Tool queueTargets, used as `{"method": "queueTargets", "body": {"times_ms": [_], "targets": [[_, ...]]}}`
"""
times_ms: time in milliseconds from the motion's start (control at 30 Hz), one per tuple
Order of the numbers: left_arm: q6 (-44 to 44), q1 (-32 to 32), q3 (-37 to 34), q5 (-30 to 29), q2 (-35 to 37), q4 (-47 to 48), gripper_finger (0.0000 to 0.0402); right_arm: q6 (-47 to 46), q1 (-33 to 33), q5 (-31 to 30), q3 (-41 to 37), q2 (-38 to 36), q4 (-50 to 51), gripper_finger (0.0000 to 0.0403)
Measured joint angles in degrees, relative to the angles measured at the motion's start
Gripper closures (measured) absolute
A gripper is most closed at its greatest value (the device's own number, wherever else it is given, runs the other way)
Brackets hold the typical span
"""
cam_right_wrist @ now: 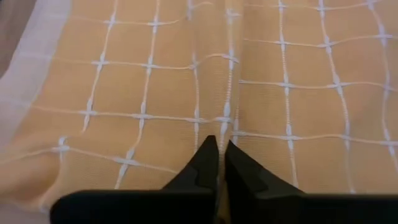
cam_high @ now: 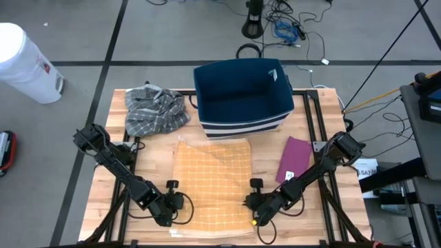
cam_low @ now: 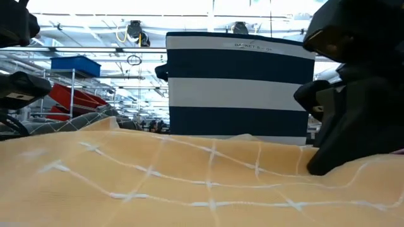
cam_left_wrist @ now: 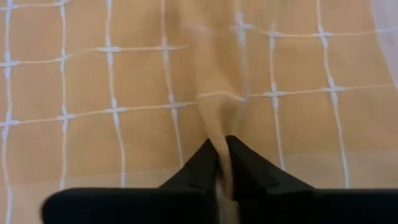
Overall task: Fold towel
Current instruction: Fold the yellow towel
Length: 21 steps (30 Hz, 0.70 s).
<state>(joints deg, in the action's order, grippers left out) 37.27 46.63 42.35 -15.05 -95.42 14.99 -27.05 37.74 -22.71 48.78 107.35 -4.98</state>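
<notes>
We clamp both grippers, left (cam_left_wrist: pixel 222 163) and right (cam_right_wrist: pixel 217 160), on the yellow towel near its sides, ready to lift and fold it.

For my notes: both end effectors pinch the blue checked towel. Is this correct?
Not quite. The left end effector and right end effector pinch an orange cotton towel with a white grid, as the high view shows.

The towel (cam_high: pixel 210 182) is pale orange with a grid of thin white lines. It lies spread nearly flat on the worktop (cam_high: pixel 313 207), slightly rumpled, and a small ridge of cloth stands up at each gripper.
</notes>
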Motion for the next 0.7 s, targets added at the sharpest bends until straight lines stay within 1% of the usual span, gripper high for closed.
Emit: {"method": "queueTargets", "body": {"times_ms": [133, 200, 300, 500, 700], "targets": [[-0.29, 0.00, 0.13, -0.02, 0.00, 0.21, 0.0392, 1.20, 0.69, -1.54, -0.25, -2.16, 2.14, 0.0400], [-0.80, 0.04, 0.80, -0.76, -0.02, 0.40, 0.0395, 1.34, 0.92, -2.98, -0.31, -3.64, 3.78, 0.0401], [-3.12, 0.45, 2.93, -3.36, -0.27, 2.39, 0.0397, 1.58, 1.02, -4.52, -0.29, -5.79, 5.87, 0.0401], [-6.96, 0.87, 10.77, -9.72, -0.08, 11.19, 0.0398, 5.20, 1.23, -7.88, -0.31, -10.66, 6.84, 0.0402], [-8.05, 2.57, 21.38, -18.27, 0.04, 25.75, 0.0399, 10.10, 2.64, -12.38, -0.29, -17.61, 7.69, 0.0403]]}}
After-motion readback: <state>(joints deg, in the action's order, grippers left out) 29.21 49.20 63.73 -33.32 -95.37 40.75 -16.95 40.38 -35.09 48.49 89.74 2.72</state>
